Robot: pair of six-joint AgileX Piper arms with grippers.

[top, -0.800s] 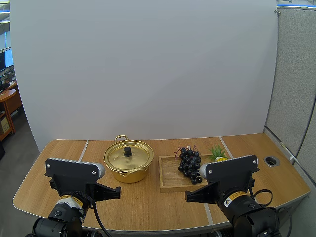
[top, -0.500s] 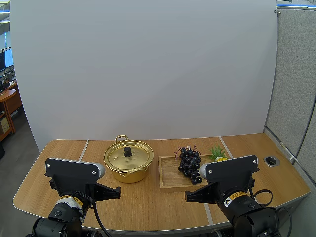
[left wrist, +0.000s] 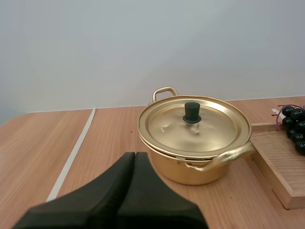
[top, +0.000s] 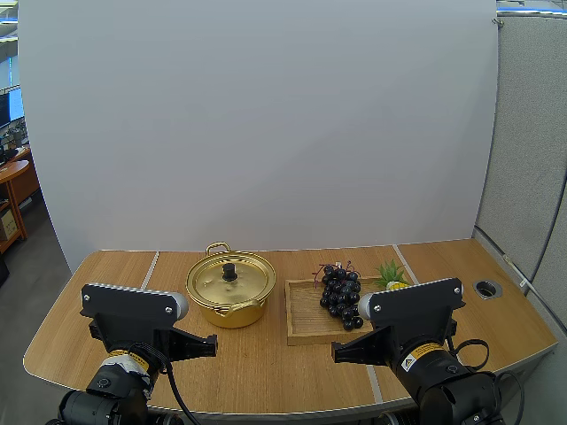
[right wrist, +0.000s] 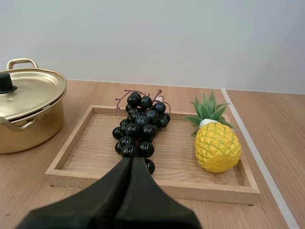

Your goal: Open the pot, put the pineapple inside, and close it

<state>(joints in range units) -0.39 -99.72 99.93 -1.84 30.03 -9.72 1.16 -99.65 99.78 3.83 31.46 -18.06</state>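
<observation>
Pot of golden metal point(top: 229, 290) stands centre-left in the high view on the wooden table point(top: 266, 372), its golden lid with a black knob point(top: 229, 269) in place. Near its right side lies a shallow wooden tray point(top: 304, 323) holding a bunch of dark grapes point(top: 340, 297). The small yellow pineapple with green leaves point(top: 391, 276) sits at the tray's right end, partly behind the right arm. Left gripper point(top: 213, 343) and right gripper point(top: 337, 354) hang low in the frame, well short of everything.

Left wrist view: the fingers are pressed into one wedge that points at the lidded pot, with bare table between.

Right wrist view: the fingers are likewise closed on nothing. The grapes lie directly ahead, with the pineapple beside them but apart.
</observation>
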